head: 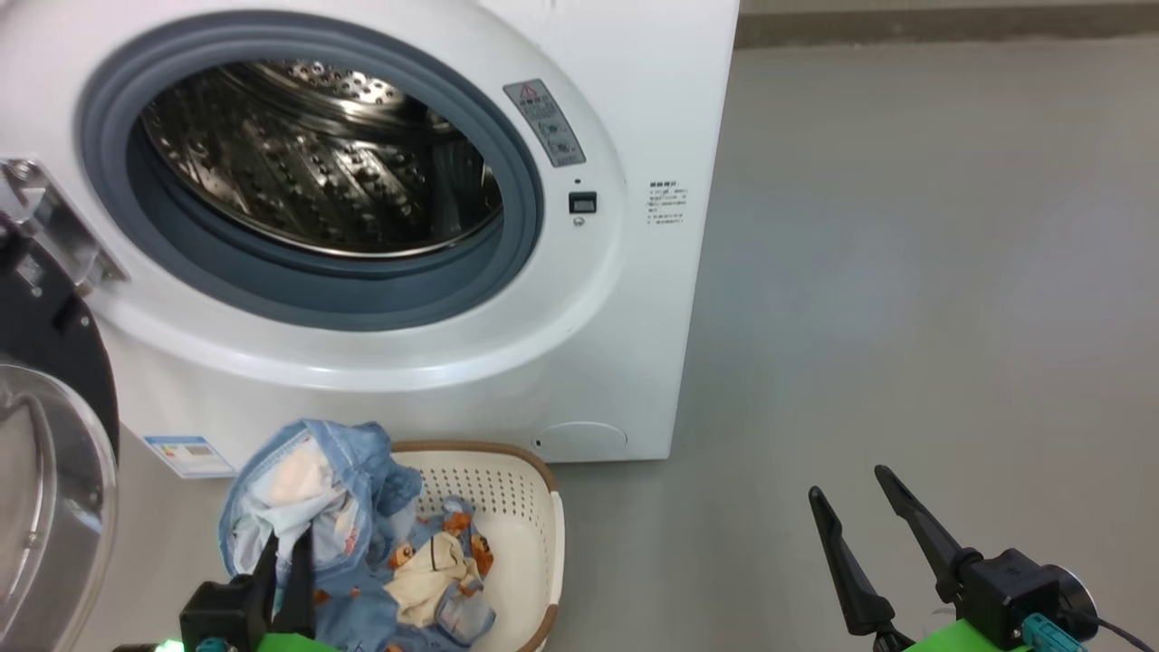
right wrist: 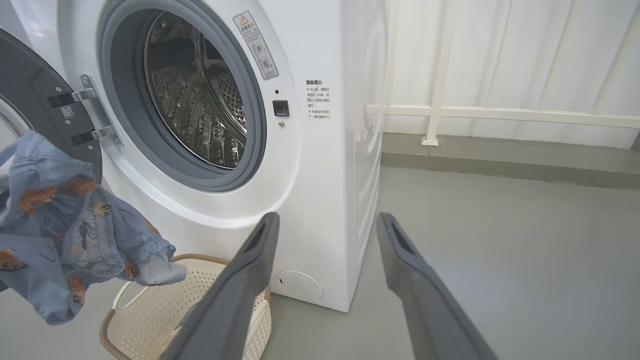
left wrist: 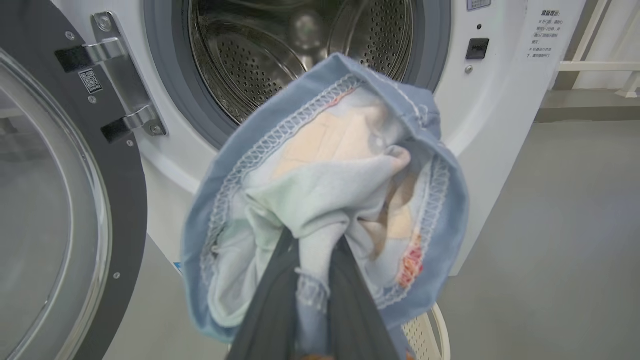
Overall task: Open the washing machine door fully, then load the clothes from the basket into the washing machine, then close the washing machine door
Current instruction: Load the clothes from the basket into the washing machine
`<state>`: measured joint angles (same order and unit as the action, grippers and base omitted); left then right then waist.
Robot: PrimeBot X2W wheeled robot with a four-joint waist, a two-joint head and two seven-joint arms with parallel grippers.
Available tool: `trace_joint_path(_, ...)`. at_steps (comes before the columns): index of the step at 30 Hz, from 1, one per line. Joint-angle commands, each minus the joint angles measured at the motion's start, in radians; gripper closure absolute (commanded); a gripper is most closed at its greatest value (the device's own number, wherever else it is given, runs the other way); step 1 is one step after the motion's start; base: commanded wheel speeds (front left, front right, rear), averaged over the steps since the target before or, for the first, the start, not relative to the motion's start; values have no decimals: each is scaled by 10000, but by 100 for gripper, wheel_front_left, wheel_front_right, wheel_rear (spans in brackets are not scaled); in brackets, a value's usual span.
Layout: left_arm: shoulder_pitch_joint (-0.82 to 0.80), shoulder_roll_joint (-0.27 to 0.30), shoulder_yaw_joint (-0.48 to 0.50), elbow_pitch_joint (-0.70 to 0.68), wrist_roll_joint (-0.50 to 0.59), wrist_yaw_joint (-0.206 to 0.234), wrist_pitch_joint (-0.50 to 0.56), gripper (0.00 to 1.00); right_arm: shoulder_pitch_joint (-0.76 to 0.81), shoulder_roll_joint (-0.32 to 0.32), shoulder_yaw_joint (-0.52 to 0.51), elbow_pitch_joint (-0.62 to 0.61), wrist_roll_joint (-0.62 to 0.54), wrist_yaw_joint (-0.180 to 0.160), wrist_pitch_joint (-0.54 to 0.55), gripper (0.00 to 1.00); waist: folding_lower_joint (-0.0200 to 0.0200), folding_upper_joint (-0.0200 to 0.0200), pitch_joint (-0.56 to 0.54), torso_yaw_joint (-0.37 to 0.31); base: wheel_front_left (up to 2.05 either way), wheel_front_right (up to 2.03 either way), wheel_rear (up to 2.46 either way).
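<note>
The washing machine (head: 625,299) (right wrist: 320,200) stands white with its steel drum (head: 317,154) (left wrist: 300,45) exposed. Its door (head: 45,453) (left wrist: 55,210) (right wrist: 30,100) is swung open to the left, black rim and clear glass bowl showing. My left gripper (head: 288,543) (left wrist: 312,245) is shut on the clothes (head: 308,498) (left wrist: 325,190) (right wrist: 65,230), a light-blue bear-print bundle lifted above the basket (head: 507,489) (right wrist: 150,310), in front of the drum opening. More of the fabric (head: 435,570) lies in the basket. My right gripper (head: 851,484) (right wrist: 327,220) is open and holds nothing, low at the right.
Grey floor (head: 905,272) spreads to the right of the machine. A white railing (right wrist: 500,115) and pale wall run behind it. The open door's hinge (left wrist: 120,85) sticks out at the left of the opening.
</note>
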<state>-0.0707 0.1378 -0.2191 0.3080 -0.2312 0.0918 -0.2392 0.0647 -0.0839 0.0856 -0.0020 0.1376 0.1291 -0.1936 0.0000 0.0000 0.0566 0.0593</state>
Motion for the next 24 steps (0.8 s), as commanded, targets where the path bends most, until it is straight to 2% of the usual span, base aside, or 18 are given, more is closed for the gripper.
trace_joint_path(1,-100,247,316,-415,79,92,-3,100,-62,-23,255,-312,-40,16,28,0,0,0,-262,54,0,0,0)
trace_joint_path(14,730,464,178,-2326,140,436,749,100,370,134,258,-733,-107,16,264,0,0,0,-693,-89,0,0,0)
trace_joint_path(24,933,526,168,-2596,16,554,937,100,430,201,246,-752,-127,16,300,0,0,0,-769,-100,0,0,0)
